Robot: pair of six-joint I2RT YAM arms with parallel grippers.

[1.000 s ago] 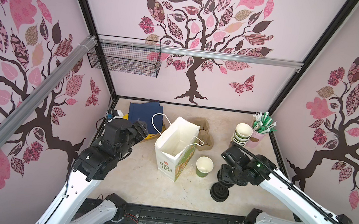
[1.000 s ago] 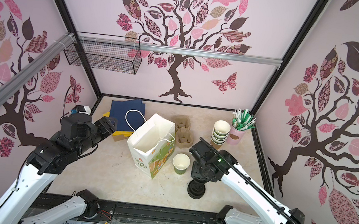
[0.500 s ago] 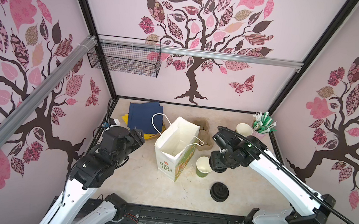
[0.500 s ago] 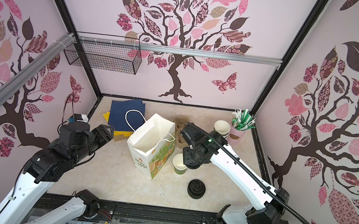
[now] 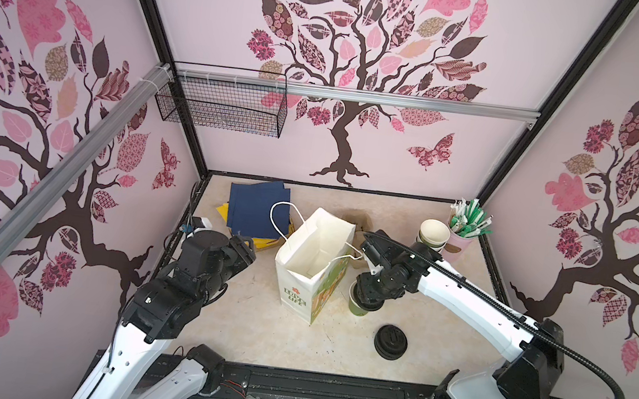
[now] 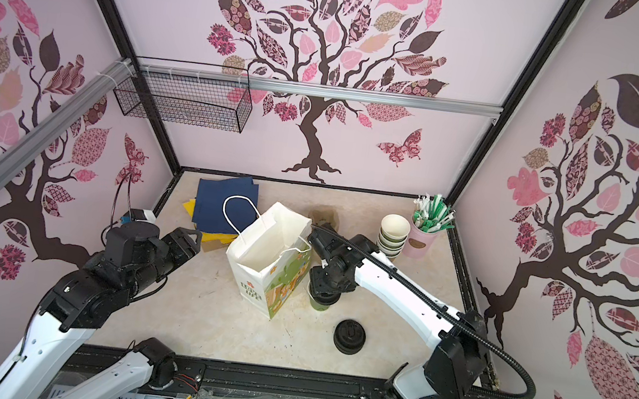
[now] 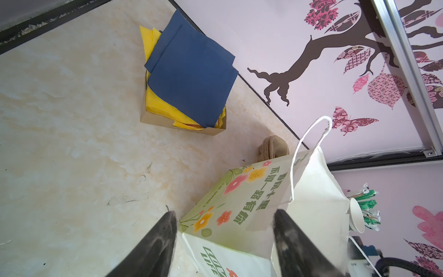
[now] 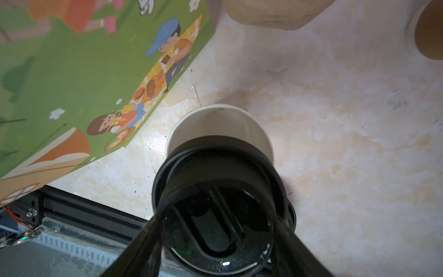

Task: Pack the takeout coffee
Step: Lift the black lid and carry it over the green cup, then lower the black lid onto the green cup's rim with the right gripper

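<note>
An olive-green paper cup (image 5: 356, 308) (image 6: 319, 305) of the takeout coffee stands uncapped just right of the white paper bag (image 5: 314, 258) (image 6: 269, 252). Its white inside (image 8: 220, 127) shows in the right wrist view. My right gripper (image 8: 219, 208) (image 5: 368, 295) is shut on a round black sip lid (image 8: 215, 182), held by its rim. The lid hangs just above the cup's mouth and covers the near part of it. My left gripper (image 7: 225, 213) (image 5: 246, 247) is open and empty, hovering left of the bag (image 7: 251, 203).
A stack of loose black lids (image 5: 390, 341) (image 6: 350, 336) lies near the front. Nested lidless cups (image 5: 432, 234) and a pink holder of straws (image 5: 462, 232) stand at the back right. Blue and yellow napkins (image 5: 258, 205) (image 7: 191, 72) and a brown carrier (image 5: 357, 218) sit behind the bag.
My right gripper lifted a lid off the loose stack, carried it left and back, and brought it down over the green cup. The left arm drew back a little.
</note>
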